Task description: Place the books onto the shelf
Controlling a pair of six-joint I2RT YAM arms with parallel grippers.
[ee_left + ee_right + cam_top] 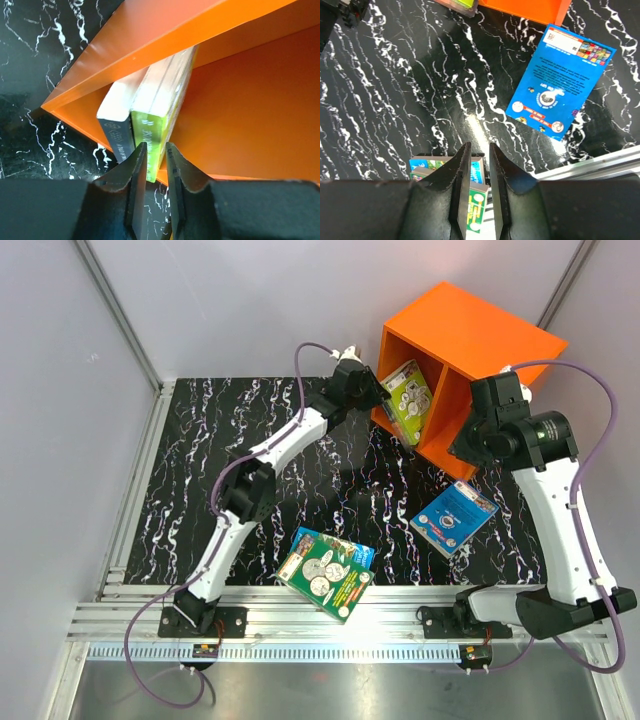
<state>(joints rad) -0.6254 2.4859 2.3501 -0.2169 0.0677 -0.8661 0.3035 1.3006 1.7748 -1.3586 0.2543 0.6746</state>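
**Two books shelved, three lying outside**

At lower centre, a green coin book [322, 585] is stacked on a blue book [350, 550]. The emblem book [453, 518] lies to their right, near the right gripper [479, 150], which is parted and empty. At upper right, a dark book [117, 132] and a light-green book [150, 125] are stood in the shelf [470, 335]. The left gripper [156, 150] is narrowly parted at the latter's corner; a grip cannot be told.

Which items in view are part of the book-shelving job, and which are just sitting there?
Job: orange shelf; light-green book and dark book inside it; blue emblem book; coin book atop second blue book.
Just there: purple cables, aluminium rail, marbled table.
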